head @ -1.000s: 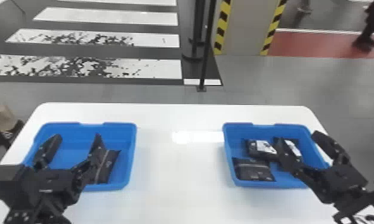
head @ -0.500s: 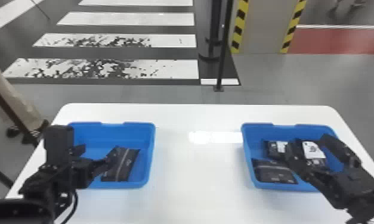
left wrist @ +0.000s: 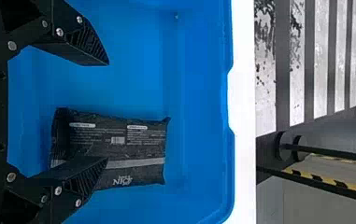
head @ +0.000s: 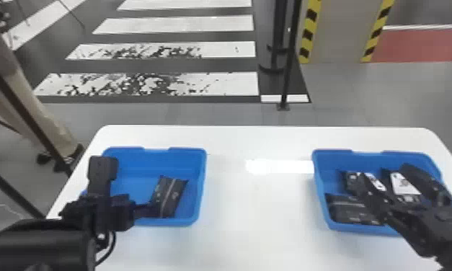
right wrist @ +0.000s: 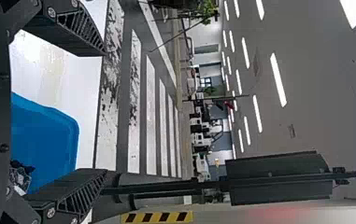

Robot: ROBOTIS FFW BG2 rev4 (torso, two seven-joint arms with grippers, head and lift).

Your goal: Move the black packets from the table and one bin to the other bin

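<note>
My left forearm (head: 41,248) lies low across the near left corner, a loose loop of cable (head: 114,243) beside it; it leads to my left gripper (head: 132,187), over the near part of the left bin (head: 200,187); its jaws stand wide apart with nothing pinched between them. My right gripper (head: 389,174) comes in from the near right, angled forward and to the left over the right bin (head: 319,180); its jaws, too, are spread and hold nothing.

In the left bin one black packet (head: 172,196) lies flat, toward that bin's right side; my inner left finger (left wrist: 75,177) overlaps its near end, though I cannot tell whether they touch. In the right bin a dark packet (head: 347,212) lies near the left wall; farther in is a smaller packet (head: 353,180), and right of that a white-labelled packet (head: 403,183); my right fingers (head: 421,180) hide parts of this group.

Both bins sit well apart on the white table (head: 257,209); beyond its far edge stand a thin black pole (head: 289,65) and a panel edged in yellow-and-black stripes (head: 309,36); white crossing bars (head: 185,25) mark the floor.
</note>
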